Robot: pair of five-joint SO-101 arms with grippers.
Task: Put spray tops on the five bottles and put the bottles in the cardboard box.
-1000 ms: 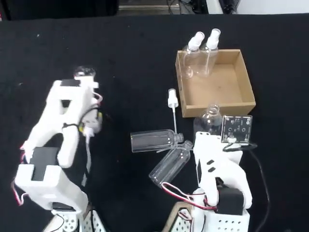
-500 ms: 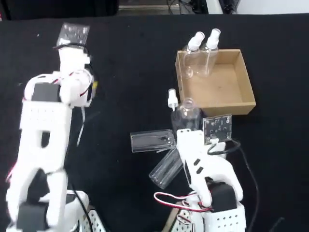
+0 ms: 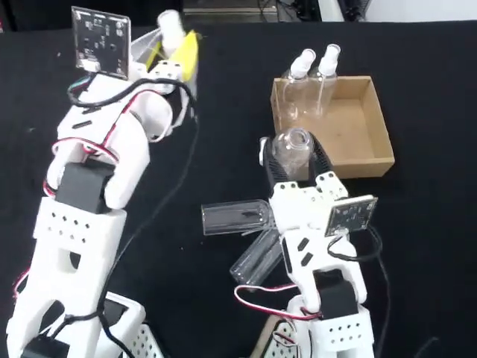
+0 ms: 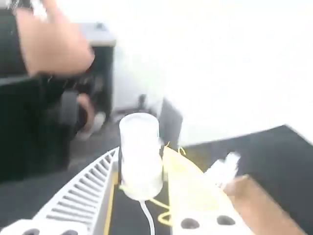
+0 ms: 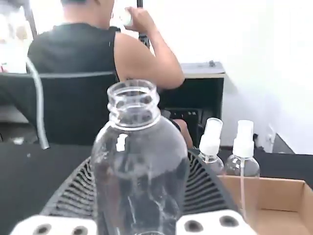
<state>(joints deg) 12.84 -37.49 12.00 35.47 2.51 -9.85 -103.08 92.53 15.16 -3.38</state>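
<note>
Over the last second the left arm has swung up from low over the near-left part of the black counter (image 3: 223, 89) and now stretches toward the far edge. Its left end effector (image 3: 173, 33) has carried the white plastic spray top (image 3: 170, 22) up with it. The right arm has drawn the clear plastic bottle (image 3: 291, 149) leftward, toward the left front corner of the brown cardboard box (image 3: 380, 127), and lifted it.

The left end effector's white ribbed finger and yellow finger are closed against the spray top's sides, nozzle end uppermost, and the thin tube hangs down between them in the left wrist view. The right arm stands near the counter's front edge. Its right end effector (image 3: 293, 153) has black ribbed fingers clamped around the body of the upright, open-necked bottle, which is held near the box's left front corner.

Two capped clear bottles (image 3: 311, 83) lean in the box's far-left corner. Two bare clear bottles (image 3: 233, 217) lie on the counter left of the right arm, one across the other's neck end. A loose white spray top (image 3: 263, 149) shows just beside the held bottle, partly hidden
</note>
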